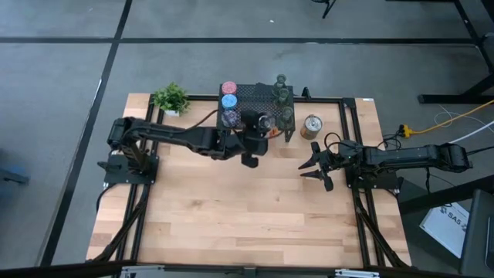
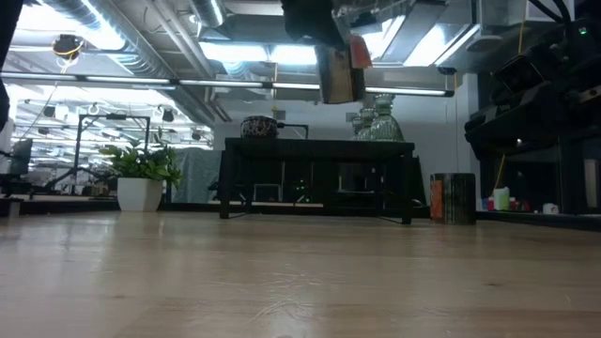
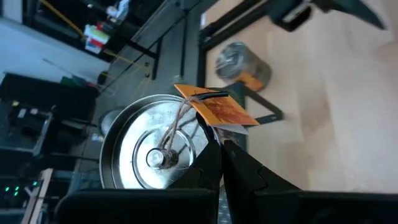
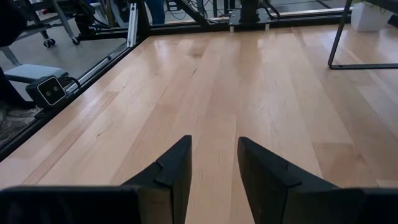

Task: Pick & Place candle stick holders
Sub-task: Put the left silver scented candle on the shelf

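My left gripper (image 1: 261, 126) is shut on a silver holder (image 3: 152, 155) with an orange tag (image 3: 219, 111), held in the air over the near edge of the black mesh stand (image 1: 258, 104). In the low view the holder (image 2: 338, 75) hangs high above the stand (image 2: 317, 178). Pink (image 1: 229, 88), blue (image 1: 229, 101) and purple (image 1: 230, 117) holders and clear glass ones (image 1: 284, 95) stand on the stand's top. A second silver-and-orange holder (image 1: 312, 125) stands on the table right of the stand. My right gripper (image 1: 315, 166) is open and empty, low over the table's right part. My left gripper pinches the silver holder's string between its two fingers (image 3: 208, 167), right beside the orange tag. The holder is lifted clear, above the stand, with its knobbed top facing the wrist camera.
A small green potted plant (image 1: 170, 98) stands at the table's far left corner. Bare wood (image 1: 247, 208) stretches across the near half of the table. The black frame rails (image 1: 349, 116) run along the table's sides.
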Robot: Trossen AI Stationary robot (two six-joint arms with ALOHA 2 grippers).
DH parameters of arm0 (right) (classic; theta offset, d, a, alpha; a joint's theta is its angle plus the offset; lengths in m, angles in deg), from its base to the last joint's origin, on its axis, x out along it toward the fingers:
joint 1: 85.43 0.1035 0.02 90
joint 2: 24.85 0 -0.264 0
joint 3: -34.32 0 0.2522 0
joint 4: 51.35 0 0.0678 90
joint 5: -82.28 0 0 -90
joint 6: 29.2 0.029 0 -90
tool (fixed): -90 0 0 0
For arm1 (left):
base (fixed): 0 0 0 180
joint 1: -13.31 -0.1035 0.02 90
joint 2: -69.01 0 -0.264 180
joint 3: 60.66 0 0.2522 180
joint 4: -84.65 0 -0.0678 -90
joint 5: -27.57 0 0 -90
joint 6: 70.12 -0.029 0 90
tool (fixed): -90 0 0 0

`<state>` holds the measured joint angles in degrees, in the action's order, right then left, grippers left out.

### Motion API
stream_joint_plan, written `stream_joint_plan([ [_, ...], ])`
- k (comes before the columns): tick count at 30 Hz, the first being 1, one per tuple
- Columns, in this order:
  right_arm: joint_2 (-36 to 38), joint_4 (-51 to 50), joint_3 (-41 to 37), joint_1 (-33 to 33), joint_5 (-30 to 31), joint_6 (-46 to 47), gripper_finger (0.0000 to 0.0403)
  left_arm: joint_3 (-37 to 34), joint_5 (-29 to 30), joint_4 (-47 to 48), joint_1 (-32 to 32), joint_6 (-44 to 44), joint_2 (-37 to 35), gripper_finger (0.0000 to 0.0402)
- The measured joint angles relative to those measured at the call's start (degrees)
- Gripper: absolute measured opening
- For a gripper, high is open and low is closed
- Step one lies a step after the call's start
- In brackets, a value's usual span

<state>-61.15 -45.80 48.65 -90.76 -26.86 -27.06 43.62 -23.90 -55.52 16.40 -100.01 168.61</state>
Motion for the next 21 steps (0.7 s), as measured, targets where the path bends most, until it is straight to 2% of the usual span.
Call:
stream_joint_plan([
  [6, 0.0, 0.0, 0.0, 0.0, 0.0, 0.0, 0.0132, 1.9, -0.4, 1.4, -4.2, 0.2, 0.0, 0.0002],
  [11, 0.0, 0.0, 0.0, 0.0, 0.0, 0.0, 0.0132, 3.1, -7.8, 1.3, -9.2, 0.8, -0.4, 0.0002],
  [17, 0.0, 0.0, 0.0, 0.0, 0.0, 0.0, 0.0132, 3.6, -9.1, 1.6, -15.3, 3.3, -0.4, 0.0002],
  [21, 0.0, 0.0, 0.0, 0.0, 0.0, 0.0, 0.0132, 3.6, -13.7, 1.7, -18.9, 6.0, -0.4, 0.0002],
])
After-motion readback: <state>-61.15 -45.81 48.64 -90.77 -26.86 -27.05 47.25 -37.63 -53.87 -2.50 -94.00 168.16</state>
